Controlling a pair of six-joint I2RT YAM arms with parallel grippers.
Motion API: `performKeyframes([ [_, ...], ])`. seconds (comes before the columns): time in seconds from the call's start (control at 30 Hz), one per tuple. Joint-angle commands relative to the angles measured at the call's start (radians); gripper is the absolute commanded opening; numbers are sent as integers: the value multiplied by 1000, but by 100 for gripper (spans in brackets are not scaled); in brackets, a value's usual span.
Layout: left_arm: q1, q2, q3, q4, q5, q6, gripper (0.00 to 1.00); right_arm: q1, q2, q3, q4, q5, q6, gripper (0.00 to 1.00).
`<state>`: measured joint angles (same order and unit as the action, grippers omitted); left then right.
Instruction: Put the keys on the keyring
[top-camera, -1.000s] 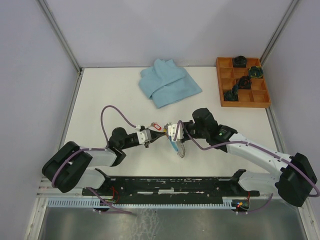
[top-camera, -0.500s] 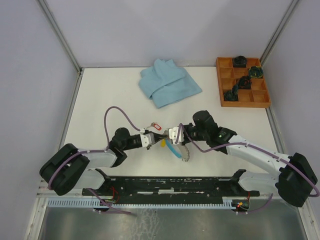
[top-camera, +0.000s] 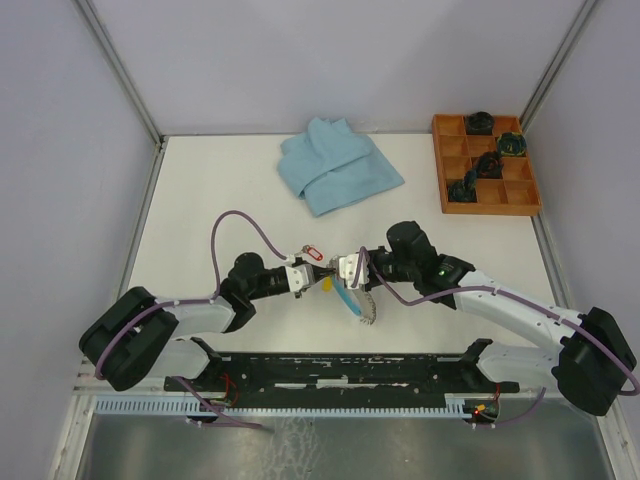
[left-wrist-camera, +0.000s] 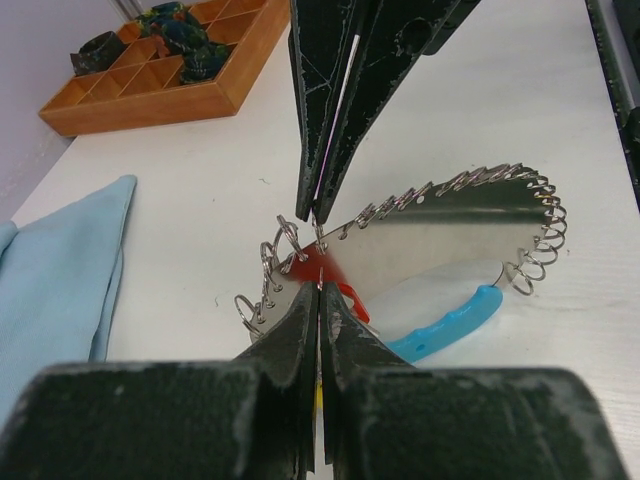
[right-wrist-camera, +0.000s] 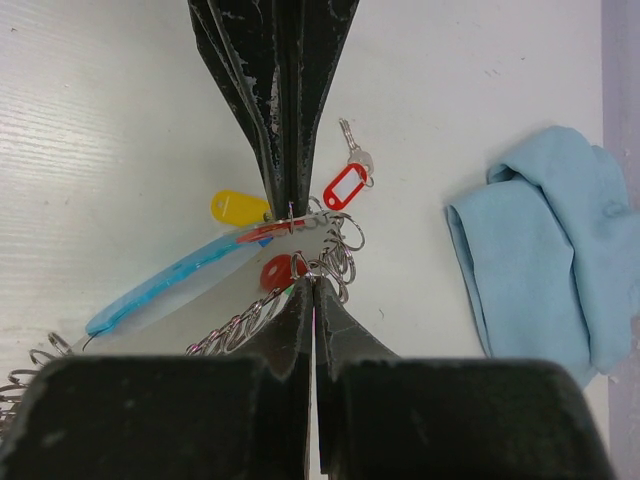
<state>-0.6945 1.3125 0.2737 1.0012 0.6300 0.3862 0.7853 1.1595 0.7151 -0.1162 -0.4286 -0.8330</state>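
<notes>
The keyring (top-camera: 360, 310) is a grey coil-edged loop with a light-blue segment (left-wrist-camera: 450, 322), held tilted above the table between the arms. My right gripper (right-wrist-camera: 313, 283) is shut on its coil at one end. My left gripper (left-wrist-camera: 320, 292) is shut on a small key with a yellow tag (right-wrist-camera: 238, 207), its tip touching the ring's end right opposite the right gripper (top-camera: 342, 272). The left gripper also shows in the top view (top-camera: 310, 281). A silver key with a red tag (top-camera: 309, 251) lies loose on the table just beyond the grippers; it also shows in the right wrist view (right-wrist-camera: 345, 185).
A folded light-blue cloth (top-camera: 340, 165) lies at the back middle. A wooden compartment tray (top-camera: 490, 209) with dark objects stands at the back right. The two arms' purple cables loop over the table near the grippers.
My left gripper has stayed by the right gripper and the ring's end. The keyring has swung slightly lower and nearer. The red-tagged key has not moved.
</notes>
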Motion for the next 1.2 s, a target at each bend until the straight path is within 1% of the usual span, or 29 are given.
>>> performKeyframes([
  [0.0, -7, -17, 39, 13, 0, 38, 3, 5, -32, 5, 77, -15, 14, 1],
  [1.17, -12, 0, 59, 27, 21, -16, 3, 5, -24, 6, 101, -7, 61, 1],
])
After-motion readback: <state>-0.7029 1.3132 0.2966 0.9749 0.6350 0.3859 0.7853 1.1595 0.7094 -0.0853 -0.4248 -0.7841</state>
